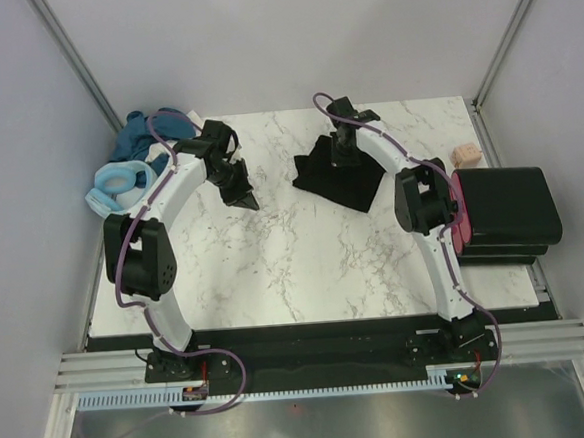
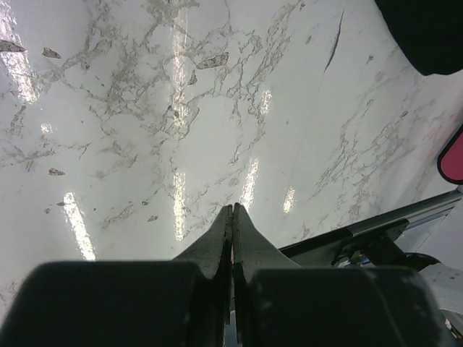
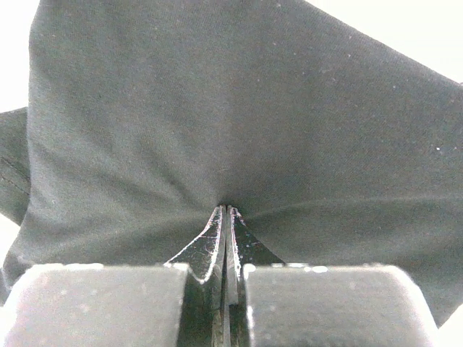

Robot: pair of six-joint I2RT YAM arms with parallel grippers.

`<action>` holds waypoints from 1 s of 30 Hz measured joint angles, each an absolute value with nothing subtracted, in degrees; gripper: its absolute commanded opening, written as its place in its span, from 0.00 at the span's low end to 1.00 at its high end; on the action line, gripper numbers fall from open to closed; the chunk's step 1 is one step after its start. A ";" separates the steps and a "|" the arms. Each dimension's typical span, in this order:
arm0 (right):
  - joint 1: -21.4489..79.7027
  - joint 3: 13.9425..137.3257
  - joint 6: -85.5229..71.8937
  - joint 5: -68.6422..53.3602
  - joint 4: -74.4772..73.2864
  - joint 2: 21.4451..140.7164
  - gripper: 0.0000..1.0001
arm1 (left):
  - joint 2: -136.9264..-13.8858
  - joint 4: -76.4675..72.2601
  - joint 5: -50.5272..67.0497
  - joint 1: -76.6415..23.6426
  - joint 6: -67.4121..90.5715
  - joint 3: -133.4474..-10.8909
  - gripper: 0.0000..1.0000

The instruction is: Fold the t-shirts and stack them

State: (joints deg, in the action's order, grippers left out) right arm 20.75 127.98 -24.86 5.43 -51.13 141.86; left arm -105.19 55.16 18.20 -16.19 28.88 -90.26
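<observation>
Marble tabletop (image 1: pixel 305 268) — t-shirt (image 3: pixel 217 108) in right jaws

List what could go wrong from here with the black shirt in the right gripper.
1. The right gripper pinches only a small pucker of the black t-shirt; it may slip out on lifting.
2. The left gripper is shut on nothing, so the shirt could bunch, held at one point.
3. The right arm's elbow sits beside the black box and might nudge it.
</observation>
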 measured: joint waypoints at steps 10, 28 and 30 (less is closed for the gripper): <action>18.17 135.81 -28.14 6.61 -51.88 146.34 0.00 | -106.13 56.88 18.22 -16.19 28.86 -93.23 0.02; 11.31 135.83 -36.69 11.57 -44.12 146.34 0.06 | -107.59 57.60 18.04 -16.19 28.88 -93.49 0.02; 11.03 135.83 -36.58 10.76 -42.96 146.34 0.26 | -107.59 57.74 18.04 -16.19 28.88 -93.49 0.02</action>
State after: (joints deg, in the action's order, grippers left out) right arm 11.03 135.83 -36.58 10.76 -42.96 146.34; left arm -107.59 57.74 18.04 -16.19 28.88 -93.49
